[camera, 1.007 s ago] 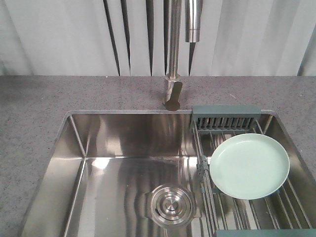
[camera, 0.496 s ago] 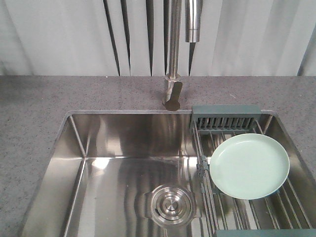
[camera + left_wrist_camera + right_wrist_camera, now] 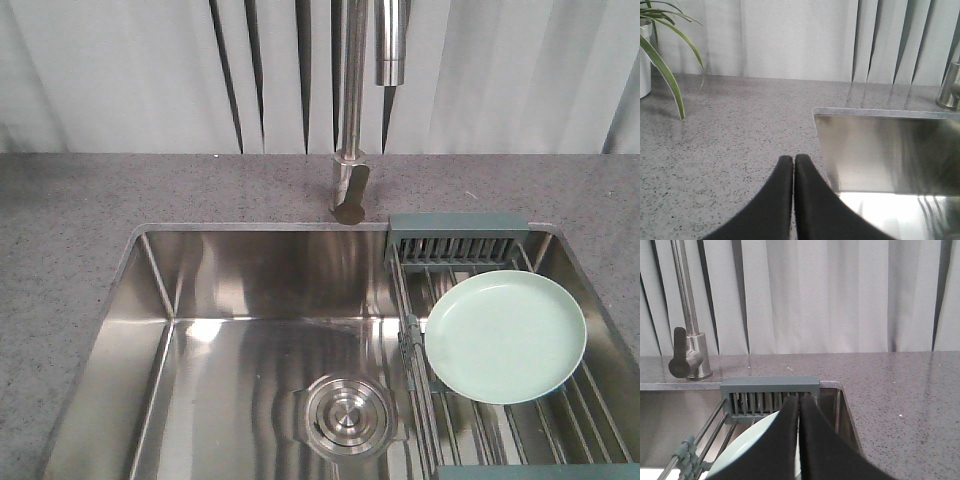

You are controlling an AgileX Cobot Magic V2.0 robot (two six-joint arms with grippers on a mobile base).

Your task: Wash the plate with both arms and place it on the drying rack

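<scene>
The pale mint-green plate (image 3: pixel 505 335) lies face up on the steel bars of the drying rack (image 3: pixel 457 238), which spans the right end of the sink. In the right wrist view my right gripper (image 3: pixel 799 399) hangs shut above the plate (image 3: pixel 747 442), pointing at the rack's slotted grey-green end piece (image 3: pixel 769 387); nothing shows between its fingers. In the left wrist view my left gripper (image 3: pixel 793 159) is shut and empty over the grey counter, just left of the sink's corner. Neither arm shows in the front view.
The steel sink basin (image 3: pixel 250 340) has a round drain (image 3: pixel 345 412) near its middle. A tall chrome faucet (image 3: pixel 350 110) stands behind it on the speckled grey counter (image 3: pixel 80 220). A potted plant's leaves (image 3: pixel 660 60) reach in at the far left. Pale curtains hang behind.
</scene>
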